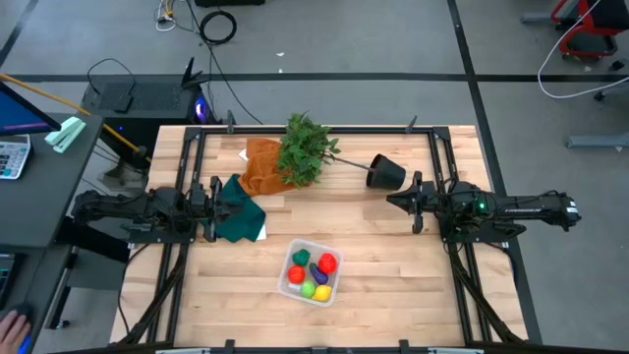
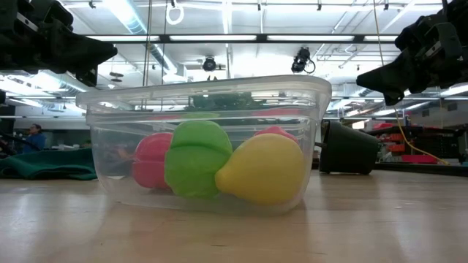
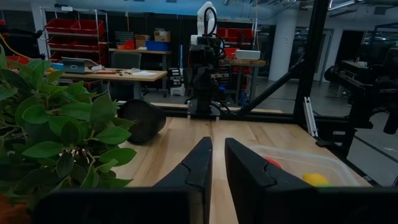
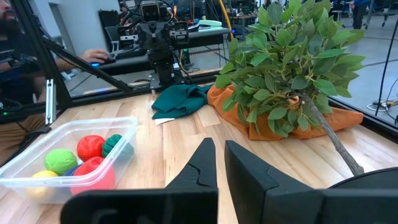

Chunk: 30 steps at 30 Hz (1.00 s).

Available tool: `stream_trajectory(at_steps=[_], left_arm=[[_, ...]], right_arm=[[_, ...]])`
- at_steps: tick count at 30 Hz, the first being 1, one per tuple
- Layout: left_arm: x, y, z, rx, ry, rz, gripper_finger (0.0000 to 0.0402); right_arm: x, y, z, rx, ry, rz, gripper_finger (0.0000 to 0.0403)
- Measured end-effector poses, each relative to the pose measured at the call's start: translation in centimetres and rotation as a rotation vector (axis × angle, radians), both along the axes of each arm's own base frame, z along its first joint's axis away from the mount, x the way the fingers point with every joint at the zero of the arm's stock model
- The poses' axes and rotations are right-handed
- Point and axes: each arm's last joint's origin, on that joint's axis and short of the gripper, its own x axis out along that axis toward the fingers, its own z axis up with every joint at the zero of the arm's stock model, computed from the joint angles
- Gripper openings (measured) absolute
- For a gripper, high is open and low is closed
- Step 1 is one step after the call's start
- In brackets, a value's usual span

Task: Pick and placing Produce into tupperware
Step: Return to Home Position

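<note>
While the left jaws hang slightly open and the right clenched, both empty, the wooden table (image 1: 393,285) holds the filled tupperware (image 2: 205,98) in a cluttered workshop (image 3: 143,37).

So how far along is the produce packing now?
Done: the small toy fruits and vegetables all lie in the clear rectangular plastic tub; none shows loose on the wooden table. In hand: nothing; the left gripper and right gripper hang empty above opposite table sides. Left: probably only parking the arms.
</note>
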Motion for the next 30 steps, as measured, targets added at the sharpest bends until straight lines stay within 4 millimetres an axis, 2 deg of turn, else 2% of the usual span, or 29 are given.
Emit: stream_trajectory(at_steps=[30], left_arm=[[0.00,0.00,0.00,0.000,0.000,0.000,0.0063]], right_arm=[[0.00,0.00,0.00,0.000,0.000,0.000,0.0000]])
